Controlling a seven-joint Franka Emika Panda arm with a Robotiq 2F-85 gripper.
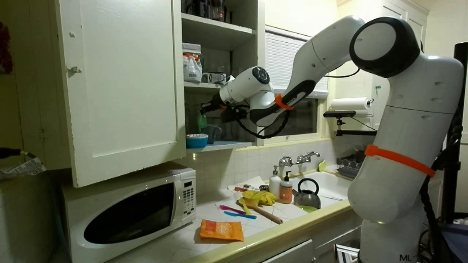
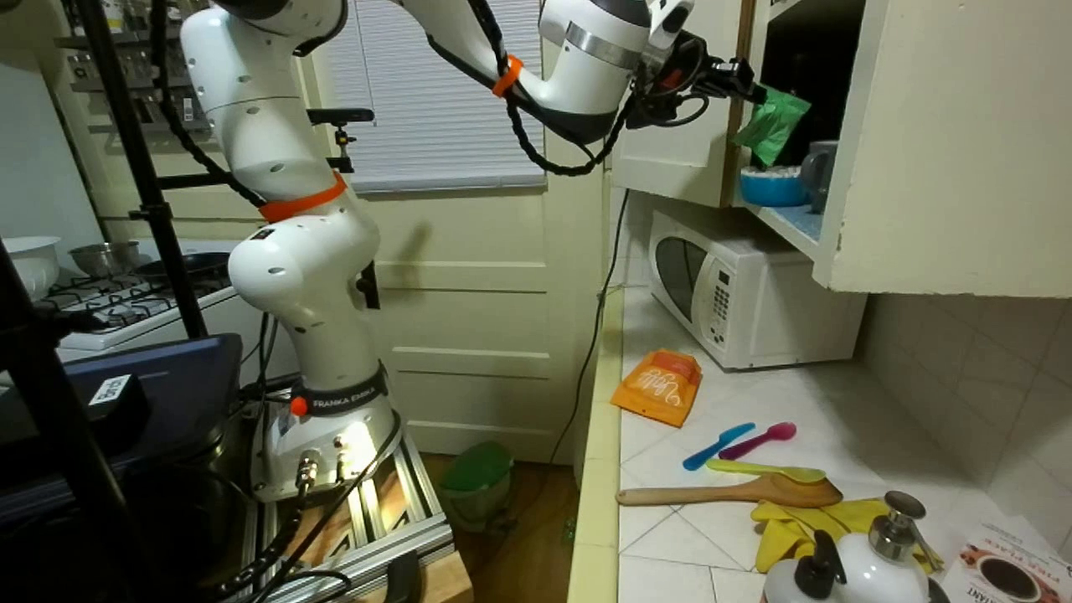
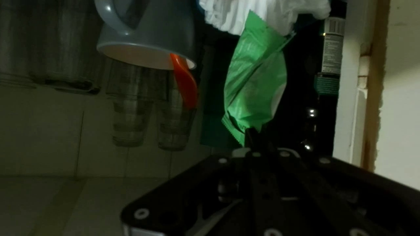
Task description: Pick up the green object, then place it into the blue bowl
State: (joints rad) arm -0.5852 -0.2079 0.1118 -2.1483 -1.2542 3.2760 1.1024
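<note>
The green object is a crinkled green packet that shows in both exterior views (image 1: 202,121) (image 2: 772,126) and in the wrist view (image 3: 256,78). My gripper (image 2: 758,92) is shut on the packet's upper edge; its dark fingertips also show in the wrist view (image 3: 257,134). The packet hangs down over the blue bowl, which stands on the cabinet's lowest shelf in both exterior views (image 1: 196,141) (image 2: 772,188). White ruffled material (image 3: 265,13) fills the bowl's top. The packet's lower tip is close to it; I cannot tell whether they touch.
A grey mug (image 1: 212,132) (image 3: 151,29) stands beside the bowl, with an orange item (image 3: 185,82) near its rim. Clear glasses (image 3: 129,121) are behind. An open cabinet door (image 1: 128,80) is close to the arm. A microwave (image 1: 139,212) and orange packet (image 1: 221,230) are below.
</note>
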